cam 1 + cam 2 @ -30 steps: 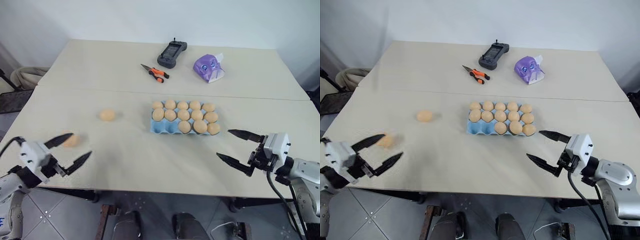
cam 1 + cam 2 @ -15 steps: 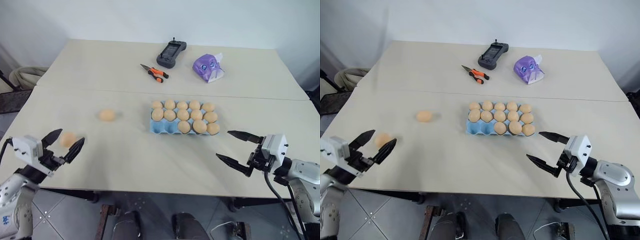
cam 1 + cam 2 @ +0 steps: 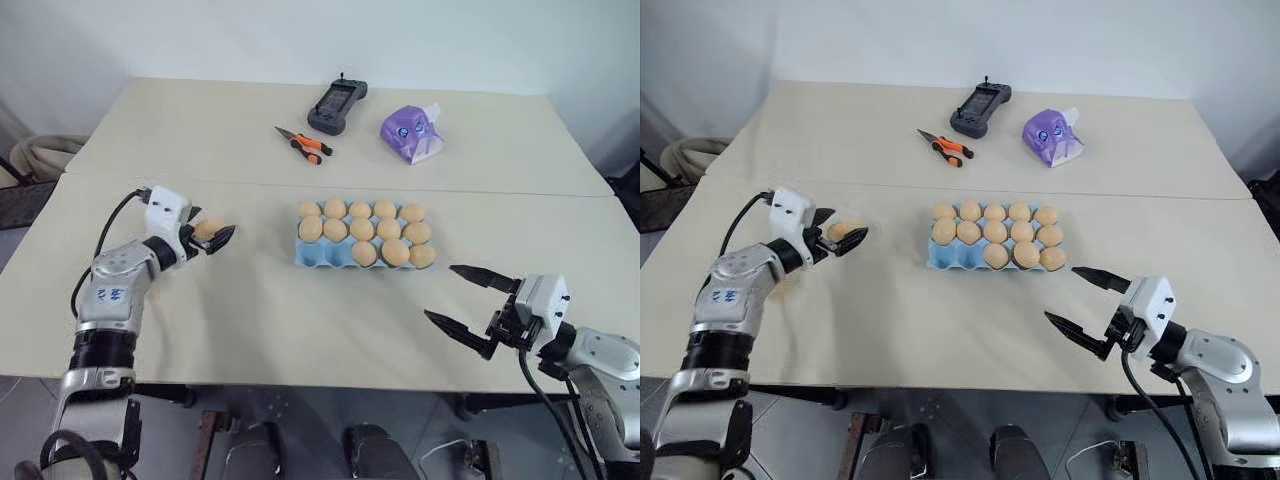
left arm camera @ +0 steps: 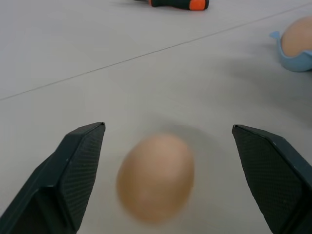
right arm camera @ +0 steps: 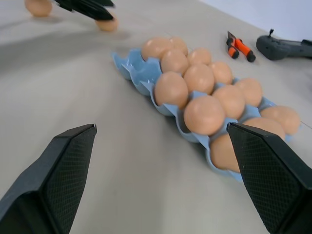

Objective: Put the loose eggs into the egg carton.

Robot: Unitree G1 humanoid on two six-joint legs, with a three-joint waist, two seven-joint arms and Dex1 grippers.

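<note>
One loose egg (image 4: pixel 156 178) lies on the table between the wide-apart fingers of my left gripper (image 3: pixel 207 238), with a gap on each side; the gripper is open. A second loose egg (image 5: pixel 38 6) rests on the table further toward my left side, behind that arm. The light blue egg carton (image 3: pixel 314 256) sits mid-table with several eggs in it; its two front-left cups are bare. My right gripper (image 3: pixel 440 292) hovers open and empty near the front right, a short way from the carton's right end.
Orange-handled pliers (image 3: pixel 303 145), a black controller (image 3: pixel 331 103) and a purple tissue pack (image 3: pixel 407 132) lie on the far table. A seam (image 3: pixel 480 194) runs across between the two tabletops. Coiled hose (image 3: pixel 40 155) sits beyond the left edge.
My left gripper has swung forward and to the right, away from the near egg, and now brackets the farther egg, still open. The right gripper has stayed put.
</note>
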